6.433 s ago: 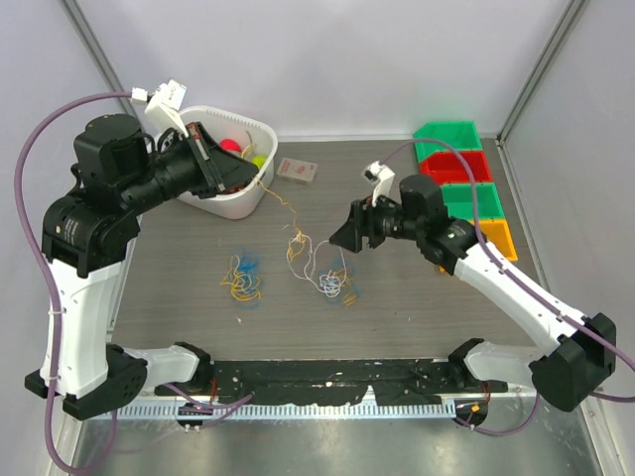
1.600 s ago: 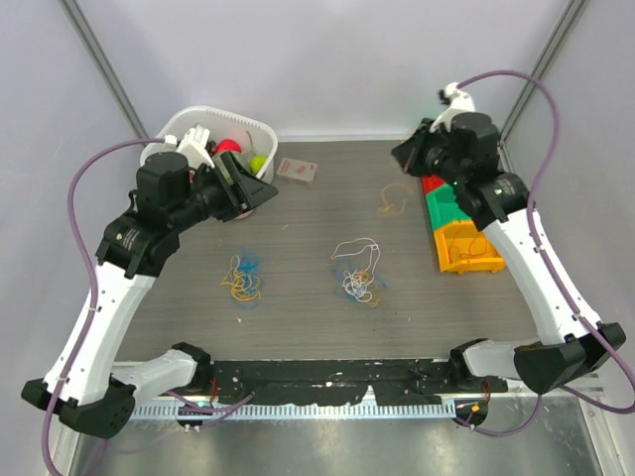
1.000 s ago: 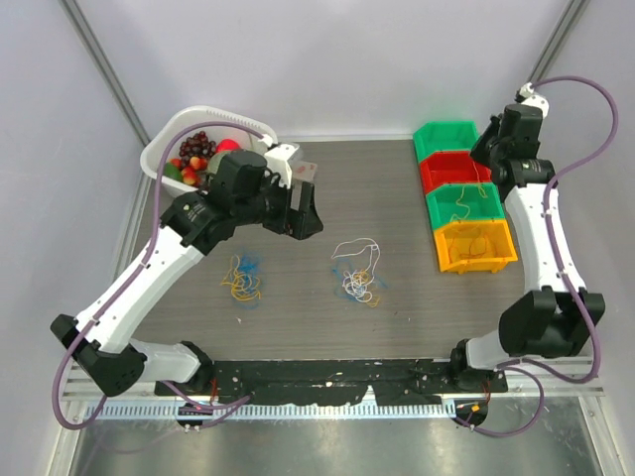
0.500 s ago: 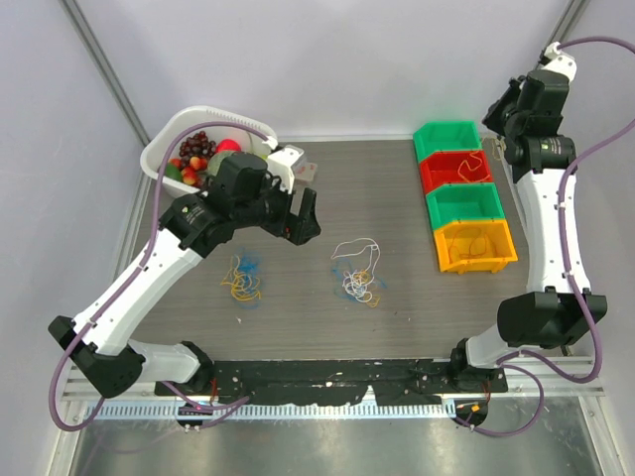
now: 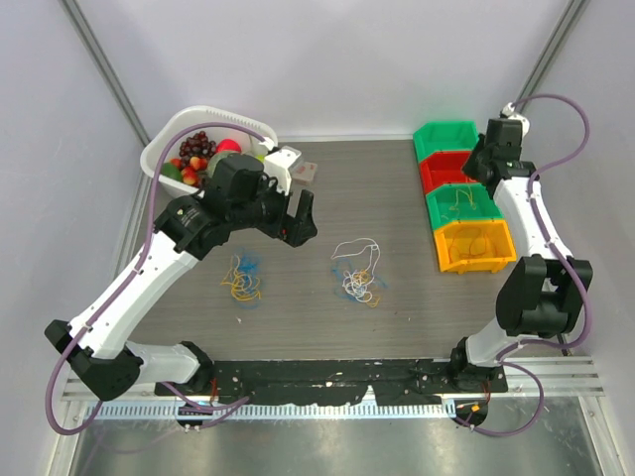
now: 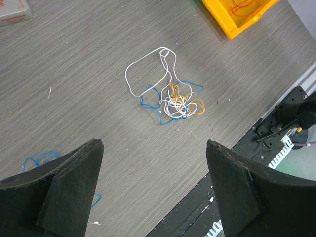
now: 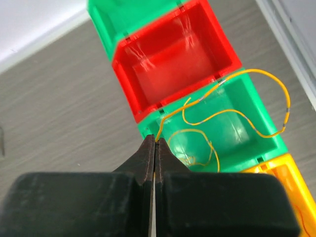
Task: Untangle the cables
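The left arm [image 5: 149, 266] is extended forward with the elbow raised, and the left gripper [image 6: 153, 190] is pointed down with its jaws held wide apart. The right arm [image 5: 537, 230] is stretched far forward. The jaws of the right gripper [image 7: 154, 141] are pressed together on a yellow cable [image 7: 256, 70].

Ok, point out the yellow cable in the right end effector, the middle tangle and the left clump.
yellow cable [image 7: 249, 70]: right wrist view, top of its arch.
middle tangle [image 6: 175, 104]: left wrist view, knotted core.
left clump [image 5: 241, 281]: top external view, centre.
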Action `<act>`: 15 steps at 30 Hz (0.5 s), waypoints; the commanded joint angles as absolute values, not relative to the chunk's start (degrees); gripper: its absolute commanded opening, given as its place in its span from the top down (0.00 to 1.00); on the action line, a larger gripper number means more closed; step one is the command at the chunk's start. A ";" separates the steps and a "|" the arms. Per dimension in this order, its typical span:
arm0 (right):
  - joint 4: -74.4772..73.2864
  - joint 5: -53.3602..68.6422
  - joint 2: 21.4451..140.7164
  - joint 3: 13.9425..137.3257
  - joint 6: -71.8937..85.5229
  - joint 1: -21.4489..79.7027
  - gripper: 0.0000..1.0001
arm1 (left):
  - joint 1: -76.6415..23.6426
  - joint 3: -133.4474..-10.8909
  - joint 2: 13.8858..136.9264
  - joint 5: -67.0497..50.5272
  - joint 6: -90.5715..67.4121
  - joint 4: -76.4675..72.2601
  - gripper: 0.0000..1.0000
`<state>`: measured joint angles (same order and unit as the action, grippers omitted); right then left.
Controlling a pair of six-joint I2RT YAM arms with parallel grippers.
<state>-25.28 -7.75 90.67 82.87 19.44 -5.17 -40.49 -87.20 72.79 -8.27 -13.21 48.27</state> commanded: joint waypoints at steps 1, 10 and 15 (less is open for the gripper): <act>-22.58 -10.46 88.59 79.02 22.31 -5.97 0.99 | -40.87 -87.98 71.72 -7.30 -12.39 48.34 0.11; -40.77 -6.69 100.18 85.59 38.40 -7.82 0.99 | -41.13 -88.77 72.33 -6.15 -11.95 48.78 0.10; -38.85 -0.89 106.94 89.63 43.06 -9.14 0.99 | -41.13 -88.86 72.16 -5.98 -11.69 48.87 0.10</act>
<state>-37.04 -5.28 103.61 84.42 36.56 -8.16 -40.88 -87.20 72.79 -6.79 -12.95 48.77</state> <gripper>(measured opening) 0.028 0.903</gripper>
